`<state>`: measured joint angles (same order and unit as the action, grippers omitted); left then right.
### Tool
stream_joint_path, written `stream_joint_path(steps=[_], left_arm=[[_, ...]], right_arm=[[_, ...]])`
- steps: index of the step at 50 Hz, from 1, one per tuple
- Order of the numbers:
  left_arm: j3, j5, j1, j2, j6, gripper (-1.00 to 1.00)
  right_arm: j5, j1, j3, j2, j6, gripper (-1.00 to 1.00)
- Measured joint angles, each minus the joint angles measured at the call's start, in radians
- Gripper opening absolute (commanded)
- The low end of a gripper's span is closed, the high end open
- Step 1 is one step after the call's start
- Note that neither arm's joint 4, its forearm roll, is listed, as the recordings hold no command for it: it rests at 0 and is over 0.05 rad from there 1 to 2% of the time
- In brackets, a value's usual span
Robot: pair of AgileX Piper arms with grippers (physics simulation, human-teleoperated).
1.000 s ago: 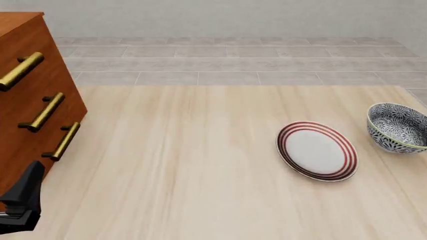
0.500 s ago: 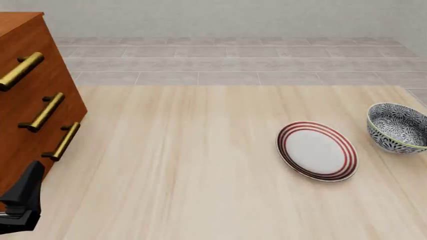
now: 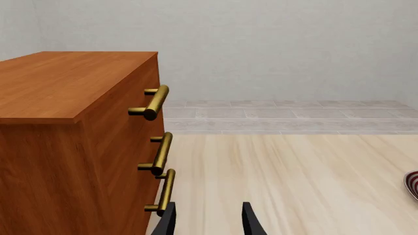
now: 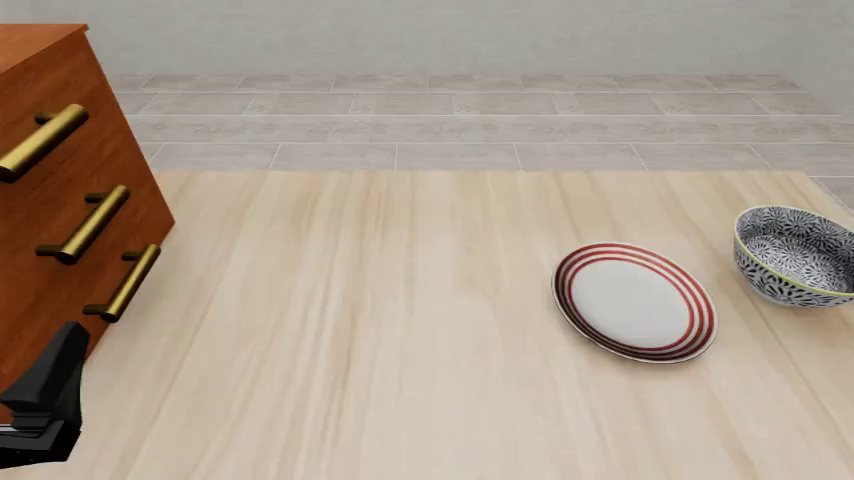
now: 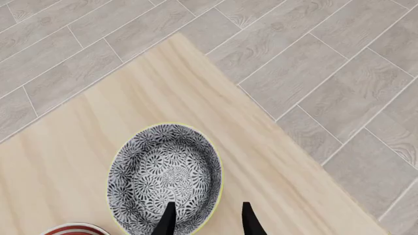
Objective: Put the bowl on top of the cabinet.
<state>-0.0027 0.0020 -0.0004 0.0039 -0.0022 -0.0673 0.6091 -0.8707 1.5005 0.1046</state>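
Blue-and-white floral bowl (image 5: 164, 178) sits upright on the table (image 4: 400, 330) at its far right edge, right under the right claw (image 5: 205, 218). In the right wrist view that claw hangs above it, fingertips parted, one over the bowl's inside and one just outside the near rim, nothing held. Straddling the wall, by the look of it, but not down on it yet.

Red-ringed white plate (image 4: 635, 300) lies just beside the bowl, on the side toward the cabinet (image 4: 60, 200); its edge shows near the claw in the wrist view too.

Change over the last second: none I can see in the front view. Bowl, plate and left claw (image 3: 205, 220) all sit where they were. So no progress logged yet; the grasp is the step in hand.

Left claw is parked low, just beside the cabinet's bottom brass handle (image 3: 166, 191), fingers apart, empty.

The cabinet is well apart from the bowl, across the whole table. Judgement: the right arm must pinch the rim, lift, then carry far left, maybe with a handover. Thin glazed rim could slip.
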Motion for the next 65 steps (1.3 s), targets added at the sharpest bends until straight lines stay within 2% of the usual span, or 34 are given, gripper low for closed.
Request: stream_joint_path(steps=[65], left_arm=[[0.000,0.000,0.000,0.000,0.000,1.00]], right_arm=[[0.104,0.001,0.000,0.164,-0.006,1.00]])
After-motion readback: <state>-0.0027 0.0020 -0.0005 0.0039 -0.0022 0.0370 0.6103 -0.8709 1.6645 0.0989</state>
